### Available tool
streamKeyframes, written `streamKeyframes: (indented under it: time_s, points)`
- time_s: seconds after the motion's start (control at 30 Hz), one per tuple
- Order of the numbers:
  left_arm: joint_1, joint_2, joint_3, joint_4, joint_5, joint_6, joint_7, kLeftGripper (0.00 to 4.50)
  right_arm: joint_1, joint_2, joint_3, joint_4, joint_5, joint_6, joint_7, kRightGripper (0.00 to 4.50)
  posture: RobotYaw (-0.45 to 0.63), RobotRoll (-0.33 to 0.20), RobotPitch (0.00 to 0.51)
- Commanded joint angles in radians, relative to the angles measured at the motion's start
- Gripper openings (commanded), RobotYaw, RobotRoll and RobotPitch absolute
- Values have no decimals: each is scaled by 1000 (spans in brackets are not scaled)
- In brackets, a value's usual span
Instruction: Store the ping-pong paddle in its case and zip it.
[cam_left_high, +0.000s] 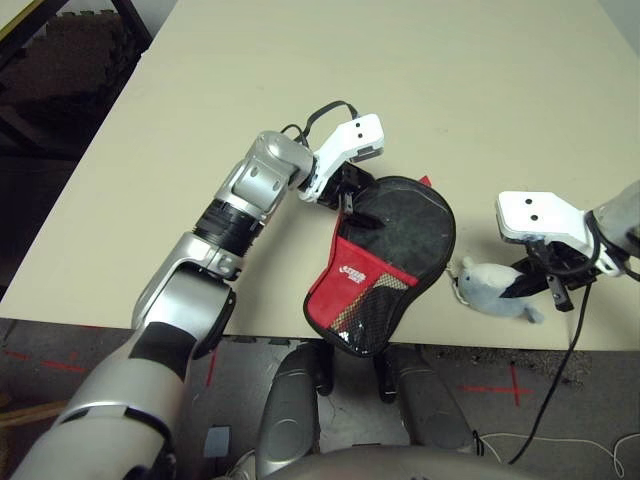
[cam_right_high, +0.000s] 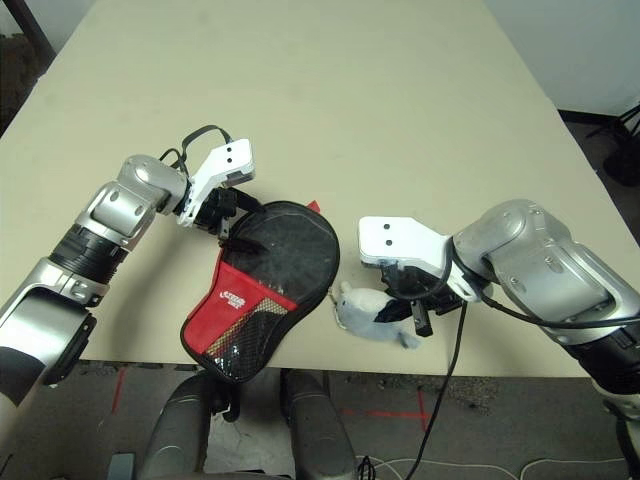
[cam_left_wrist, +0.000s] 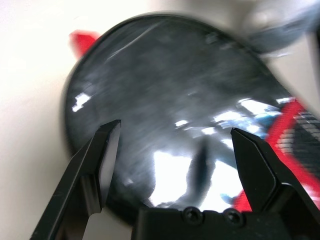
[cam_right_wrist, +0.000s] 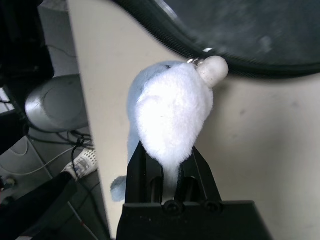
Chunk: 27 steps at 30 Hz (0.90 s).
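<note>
Near the table's front edge from the head views: case lying with its narrow end over that edge, left gripper spread wide at its round far end, paddle not separately discernible. Along the left wrist view: fingers wide apart over the glossy black face, gripping nothing. Along the right wrist view: right gripper clamped on the pale plush lump beside the zipper rim.

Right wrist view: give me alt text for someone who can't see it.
The right end effector is shut on a pale blue-white plush toy at the table edge, its pull tab beside the black case zipper rim.
</note>
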Motion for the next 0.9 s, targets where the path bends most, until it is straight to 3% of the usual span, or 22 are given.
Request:
streamKeyframes:
  time_s: [0.03,0.33,0.6,0.9]
  points:
    - [37,3,-46,-49,-19,40,-36,4500,-8,-3,14,-7,-9,2,8,84,-155,0,265]
    - [57,-48,-135,64,42,-3,-28,4500,31,-38,-9,-90,62,17,73,82,-156,0,262]
    - [4,-151,-135,335,125,-132,56,4500,113,-65,-44,-211,183,-5,141,82,-166,0,265]
    - [-42,-230,-103,477,149,-222,97,4500,142,30,-29,-211,191,-66,104,81,-172,0,274]
